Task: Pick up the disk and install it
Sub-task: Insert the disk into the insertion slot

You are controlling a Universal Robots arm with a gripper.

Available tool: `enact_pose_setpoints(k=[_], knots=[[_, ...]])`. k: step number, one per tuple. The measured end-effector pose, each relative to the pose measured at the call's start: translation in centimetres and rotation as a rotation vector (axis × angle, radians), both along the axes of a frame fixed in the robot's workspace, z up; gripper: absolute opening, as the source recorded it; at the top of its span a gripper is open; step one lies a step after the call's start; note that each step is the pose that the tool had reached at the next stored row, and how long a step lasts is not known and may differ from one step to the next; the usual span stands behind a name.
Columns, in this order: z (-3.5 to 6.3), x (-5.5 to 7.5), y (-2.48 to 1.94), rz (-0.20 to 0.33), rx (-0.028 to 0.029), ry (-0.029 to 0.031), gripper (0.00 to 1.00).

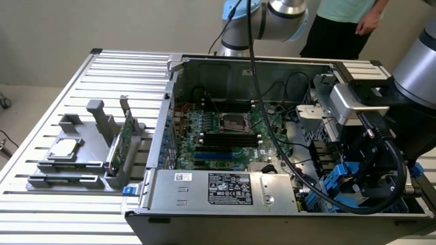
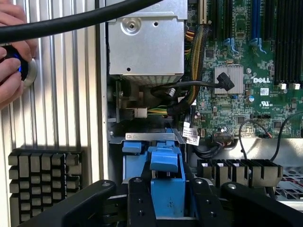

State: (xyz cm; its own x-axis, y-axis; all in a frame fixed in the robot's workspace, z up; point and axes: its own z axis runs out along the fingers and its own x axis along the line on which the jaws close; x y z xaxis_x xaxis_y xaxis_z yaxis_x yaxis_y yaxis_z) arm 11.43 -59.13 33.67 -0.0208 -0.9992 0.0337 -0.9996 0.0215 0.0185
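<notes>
Blue-framed disk (image 2: 165,187) is sitting clamped in the gripper (image 2: 168,198), near the power supply (image 2: 146,40) at the drive bay (image 2: 142,138); install step is looking underway, calling for square, straight seating clear of cables (image 2: 189,85)

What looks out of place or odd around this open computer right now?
A person's hand is on the slatted table right beside the case, gripping a small round device, while the tool holds the disk at the drive bay. A hand that close to the work stands out. Nothing looks spilled or broken.
</notes>
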Motion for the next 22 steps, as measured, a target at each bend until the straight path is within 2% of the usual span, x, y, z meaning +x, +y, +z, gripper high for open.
enact_pose_setpoints(k=[3,5,7,8,17,19,21,22], knots=[[-0.06,0.0,-0.01,0.000,0.0012,-0.0005,0.33],[-0.01,0.0,-0.01,0.000,0.0004,-0.0001,0.42],[0.10,0.0,0.00,0.000,-0.0001,0.0000,0.42],[0.21,0.0,0.01,0.000,-0.0002,0.0000,0.49],[1.43,0.0,0.25,0.002,0.0000,0.0000,0.49],[1.45,0.2,0.38,0.006,0.0000,0.0000,0.47],[1.44,0.3,0.49,0.010,0.0001,0.0000,0.34],[1.44,0.3,0.54,0.012,0.0000,0.0000,0.34]])
